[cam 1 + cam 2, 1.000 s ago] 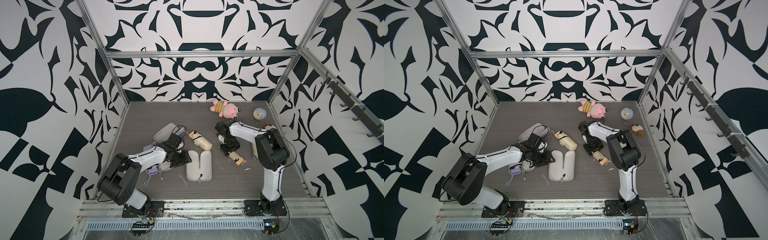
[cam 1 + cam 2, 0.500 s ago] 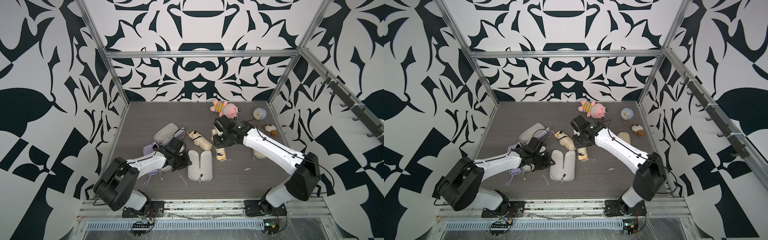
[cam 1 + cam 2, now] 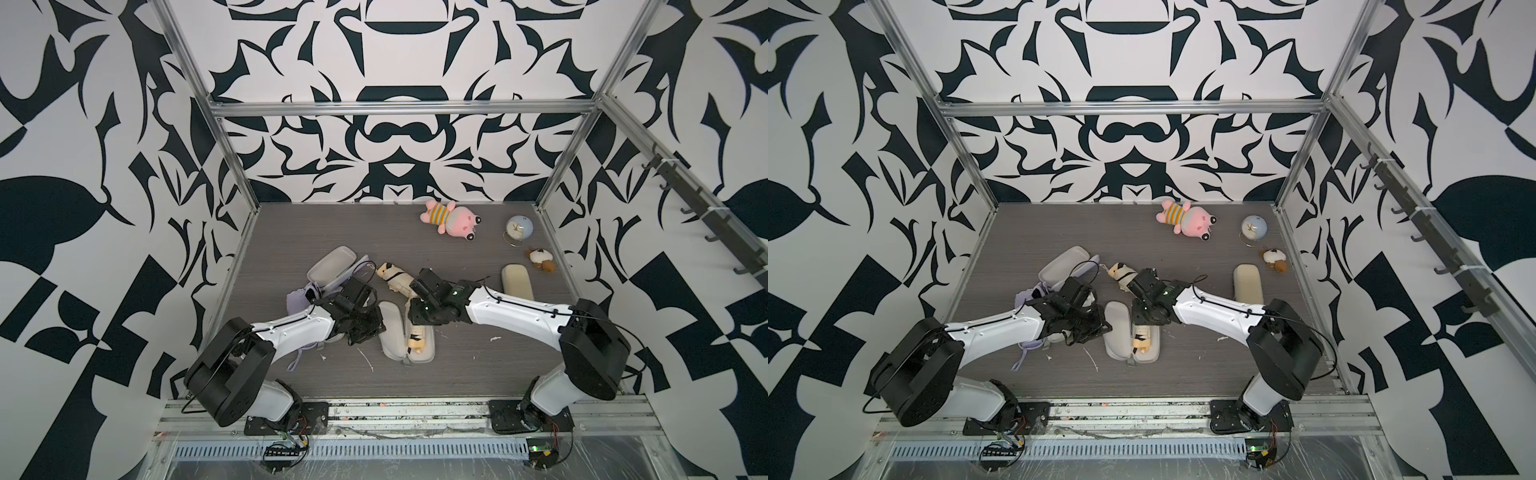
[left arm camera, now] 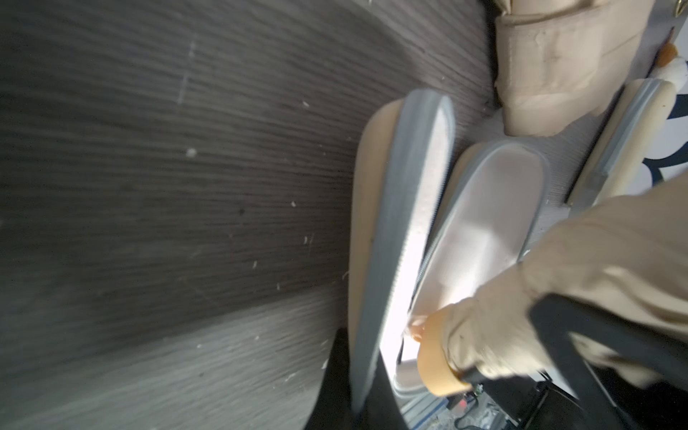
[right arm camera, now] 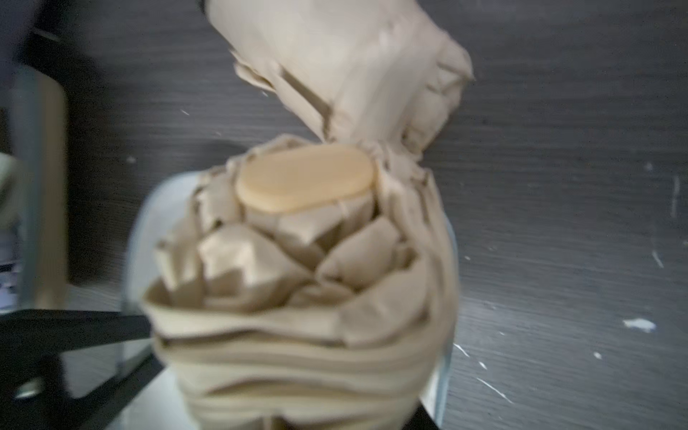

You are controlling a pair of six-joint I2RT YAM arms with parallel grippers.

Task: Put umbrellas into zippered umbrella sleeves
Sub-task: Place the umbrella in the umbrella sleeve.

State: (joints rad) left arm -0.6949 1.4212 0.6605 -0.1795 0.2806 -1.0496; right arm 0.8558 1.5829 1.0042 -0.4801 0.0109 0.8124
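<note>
lab robot cell: aluminium frame (image 3: pixel 399 109), black-white patterned walls (image 3: pixel 83 124), two arms (image 3: pixel 519 311) bolted to base rail (image 3: pixel 415 411).

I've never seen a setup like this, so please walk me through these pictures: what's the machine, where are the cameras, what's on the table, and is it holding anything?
The machine is a robot with two white arms, a left arm and a right arm. They are bolted at the near edge of a grey table, and each ends in a two-finger gripper. Two pictures look down from overhead, side by side. The other two come from a camera on each wrist.

The right gripper is closed on a beige folding umbrella, whose end sits in an open beige sleeve. The left gripper is shut and seems to pinch that sleeve's rim.

Also lying there are another beige umbrella, a closed beige sleeve, a lavender umbrella, a pink plush toy and a small clock.
</note>
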